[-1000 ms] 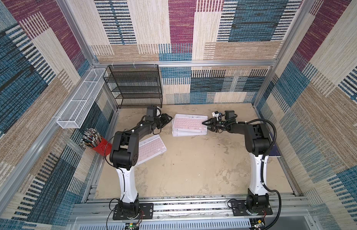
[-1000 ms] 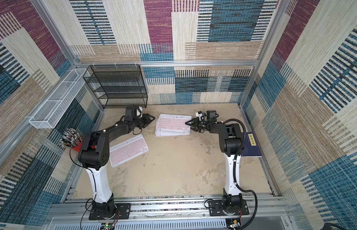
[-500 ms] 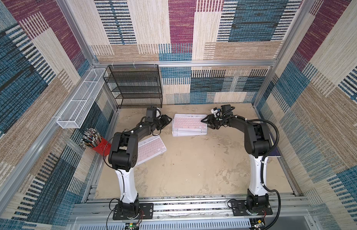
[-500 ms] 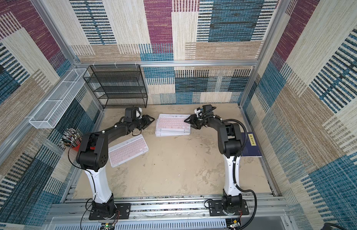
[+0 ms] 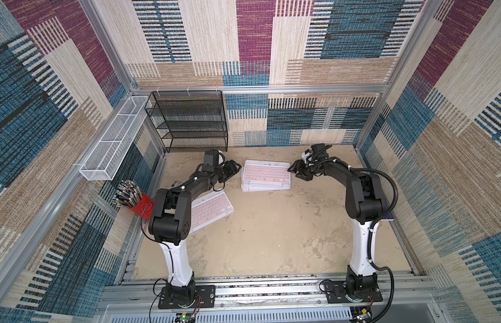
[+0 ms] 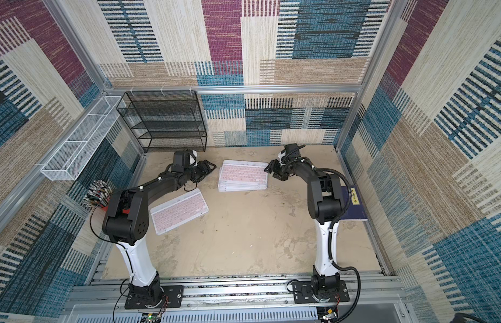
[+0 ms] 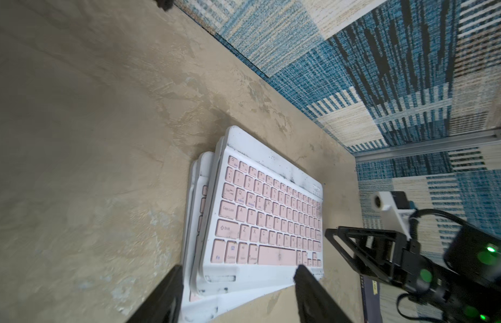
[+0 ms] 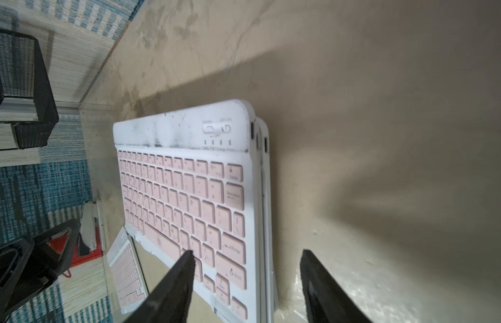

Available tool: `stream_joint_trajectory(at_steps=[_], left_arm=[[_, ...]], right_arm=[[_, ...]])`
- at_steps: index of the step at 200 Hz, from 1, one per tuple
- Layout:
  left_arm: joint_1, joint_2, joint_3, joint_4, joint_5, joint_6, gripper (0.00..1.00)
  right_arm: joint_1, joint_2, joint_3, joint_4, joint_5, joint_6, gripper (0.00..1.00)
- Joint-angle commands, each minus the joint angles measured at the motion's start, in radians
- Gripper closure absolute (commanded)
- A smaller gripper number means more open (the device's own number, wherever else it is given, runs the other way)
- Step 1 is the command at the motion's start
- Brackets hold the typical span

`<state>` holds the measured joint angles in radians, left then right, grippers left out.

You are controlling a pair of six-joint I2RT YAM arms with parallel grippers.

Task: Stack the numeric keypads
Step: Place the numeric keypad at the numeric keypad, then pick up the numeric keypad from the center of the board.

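Observation:
A stack of several numeric keypads (image 5: 265, 176) (image 6: 242, 175) lies at the back centre, fanned slightly, with a pink-keyed one (image 7: 266, 212) (image 8: 187, 190) on top. Another pink keypad (image 5: 211, 208) (image 6: 180, 210) (image 8: 127, 274) lies alone at the left, partly under the left arm. My left gripper (image 5: 235, 167) (image 7: 238, 272) is open, above and just left of the stack's left short end. My right gripper (image 5: 295, 170) (image 8: 247, 253) is open over the stack's right short end, one finger (image 8: 185, 268) above the keys. Neither holds anything.
A black mesh shelf (image 5: 193, 120) stands at the back left. A white wire basket (image 5: 112, 139) hangs on the left wall, and below it sits a red cup of pens (image 5: 137, 204). A dark blue book (image 6: 354, 202) lies by the right wall behind the right arm.
Both grippers' jaws have spread wider at the ends of the stack. The right wrist has swung slightly toward the back. The keypads have not moved.

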<state>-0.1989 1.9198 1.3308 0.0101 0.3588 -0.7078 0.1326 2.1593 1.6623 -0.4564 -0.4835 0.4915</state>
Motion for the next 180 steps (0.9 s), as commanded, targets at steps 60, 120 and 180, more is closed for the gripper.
stream_joint_trajectory(at_steps=[60,120,180], left_arm=[[0.013,-0.585,-0.345,-0.478,-0.525,-0.056,0.18],[0.124,-0.817,-0.470,-0.739,-0.577,-0.065,0.18],[0.264,-0.766,-0.536,-0.670,-0.562,-0.028,0.18]], right_arm=[[0.332,-0.169,0.014,0.046,0.515,-0.123,0.35],[0.507,0.007,0.212,0.023,0.322,-0.171,0.31],[0.594,0.179,0.398,-0.016,0.197,-0.158,0.18]])
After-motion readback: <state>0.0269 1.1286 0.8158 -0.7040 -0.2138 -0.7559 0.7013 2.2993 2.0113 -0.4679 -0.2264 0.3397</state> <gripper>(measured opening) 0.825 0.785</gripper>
